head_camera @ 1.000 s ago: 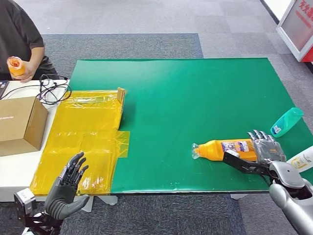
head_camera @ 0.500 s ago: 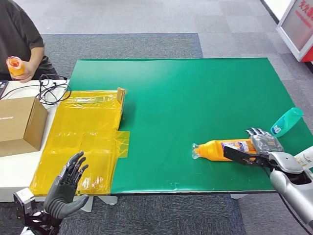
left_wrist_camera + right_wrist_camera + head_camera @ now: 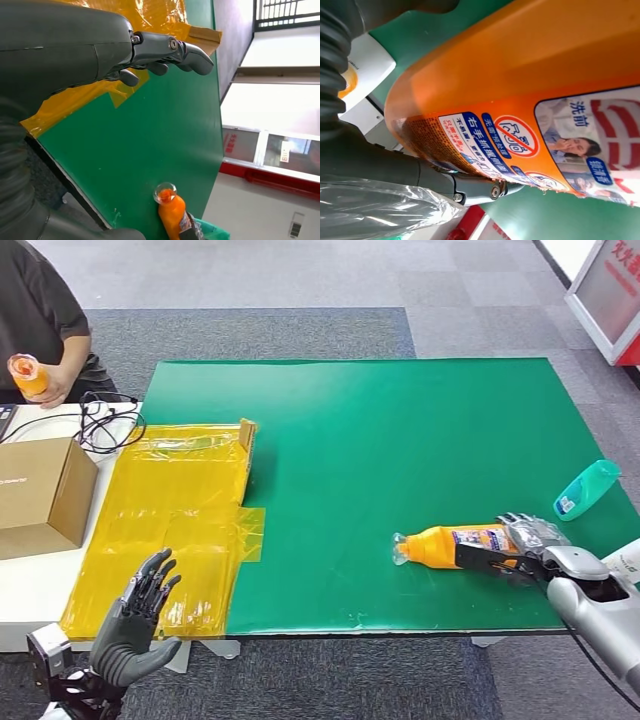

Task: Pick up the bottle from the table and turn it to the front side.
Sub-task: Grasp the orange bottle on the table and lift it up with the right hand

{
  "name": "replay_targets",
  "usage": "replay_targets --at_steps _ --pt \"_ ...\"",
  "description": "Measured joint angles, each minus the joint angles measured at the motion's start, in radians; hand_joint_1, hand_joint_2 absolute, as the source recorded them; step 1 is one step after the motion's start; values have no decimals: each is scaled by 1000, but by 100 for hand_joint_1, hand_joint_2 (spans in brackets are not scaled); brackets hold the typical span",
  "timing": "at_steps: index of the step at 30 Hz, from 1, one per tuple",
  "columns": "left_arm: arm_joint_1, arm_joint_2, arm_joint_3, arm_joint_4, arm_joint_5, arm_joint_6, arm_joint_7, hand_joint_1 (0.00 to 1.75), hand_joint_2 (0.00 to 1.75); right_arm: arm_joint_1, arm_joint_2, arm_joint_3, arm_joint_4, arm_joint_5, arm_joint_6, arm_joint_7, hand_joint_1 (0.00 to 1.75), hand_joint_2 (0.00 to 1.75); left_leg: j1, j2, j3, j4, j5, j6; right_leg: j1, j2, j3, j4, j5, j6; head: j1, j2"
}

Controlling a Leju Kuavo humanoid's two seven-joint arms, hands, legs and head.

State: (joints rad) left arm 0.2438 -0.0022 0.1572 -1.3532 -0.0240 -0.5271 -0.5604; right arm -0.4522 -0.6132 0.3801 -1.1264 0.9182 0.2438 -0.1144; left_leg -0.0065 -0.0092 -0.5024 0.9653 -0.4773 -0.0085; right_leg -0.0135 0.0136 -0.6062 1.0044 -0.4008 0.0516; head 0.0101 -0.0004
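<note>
Over the last second the right hand point(image 3: 528, 543) has drawn lower and closer over the base end of the orange bottle point(image 3: 453, 544), its thumb now lying along the near side of the label where before it stood further off toward the table edge; the bottle itself has not shifted. It lies on its side on the green table point(image 3: 362, 440), near the front right, its clear cap pointing toward the robot's left and its label facing up. The right hand's fingers point(image 3: 521, 523) reach over the far side of the bottle's base while the thumb runs along the near side, so the bottle sits between them; the right wrist view shows a dark finger point(image 3: 471, 187) against the orange body point(image 3: 516, 75), though whether the grasp is truly firm is hard to tell. The left hand point(image 3: 136, 620) hovers with its fingers spread and holding nothing, above the front edge of the yellow plastic sheet point(image 3: 173, 510), well apart from the bottle.
</note>
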Motion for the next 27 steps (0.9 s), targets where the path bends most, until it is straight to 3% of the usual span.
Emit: replay_targets --at_steps 1,13,27 --pt "0 1 0 0 0 0 0 0 175 -4 -1 6 4 -4 1 0 175 175 0 0 0 0 0 0 0 0 0 0 0 0 0 0" --pt "0 4 0 0 1 0 -2 0 175 -20 -20 53 13 -65 -32 6 175 175 0 0 0 0 0 0 0 0 0 0 0 0 0 0" --pt "13 0 1 -1 -11 -5 -15 0 175 155 -24 -56 -237 -86 -174 16 175 175 0 0 -1 0 0 0 0 0 -1 0 0 0 0 0"
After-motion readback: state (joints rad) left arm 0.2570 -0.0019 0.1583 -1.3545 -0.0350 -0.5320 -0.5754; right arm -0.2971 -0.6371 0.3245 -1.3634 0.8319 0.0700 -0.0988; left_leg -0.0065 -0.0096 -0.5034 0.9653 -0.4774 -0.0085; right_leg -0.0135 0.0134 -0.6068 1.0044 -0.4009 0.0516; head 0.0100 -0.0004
